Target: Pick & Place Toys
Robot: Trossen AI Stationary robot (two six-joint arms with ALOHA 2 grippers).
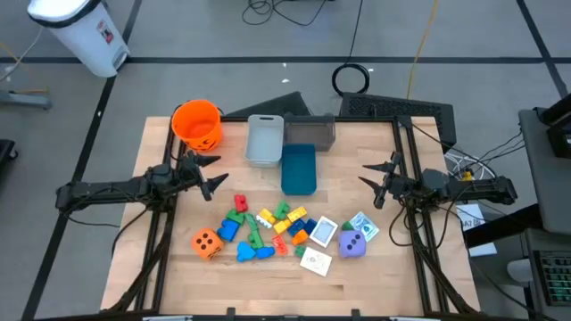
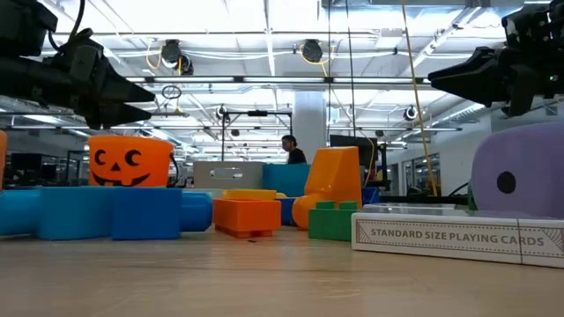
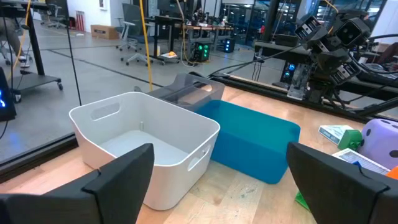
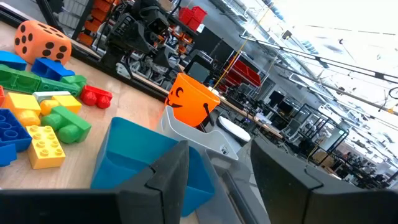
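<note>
- We see the left end effector (image 1: 212, 173) hanging above the wooden desk (image 1: 178, 267) on its left side, just in front of the orange pumpkin-face plastic bucket (image 1: 197, 124); its two dark fingers (image 3: 121, 180) stand wide apart with nothing between them.
- We see the right end effector (image 1: 370, 175) hovering over the right side of the desk, its fingers (image 4: 171, 174) parted by a narrower gap and holding nothing.
- Between the two end effectors, toward the far edge, we find three bins side by side: a white rectangular plastic bin (image 1: 264, 140), a blue rectangular bin (image 1: 298, 168) touching its side, and a grey bin (image 1: 314, 130) behind the blue one. In the wrist views we see nothing inside the white and blue bins.
- The toys lie in a loose cluster on the near half of the desk, apart from every bin: an orange foam die with dark dots (image 1: 207, 242) at the left end, a purple die (image 1: 353, 244) at the right end, and small multicoloured plastic blocks (image 1: 277, 223) between them.
- Flat square picture cards (image 1: 316, 260) rest near the purple die, one of them (image 1: 323, 232) tilted beside the blocks.
- In the low view a box printed "standard size playing cards" (image 2: 458, 236) sits in front of the purple die.
- A person (image 2: 289, 150) shows far off in the room behind the desk.
</note>
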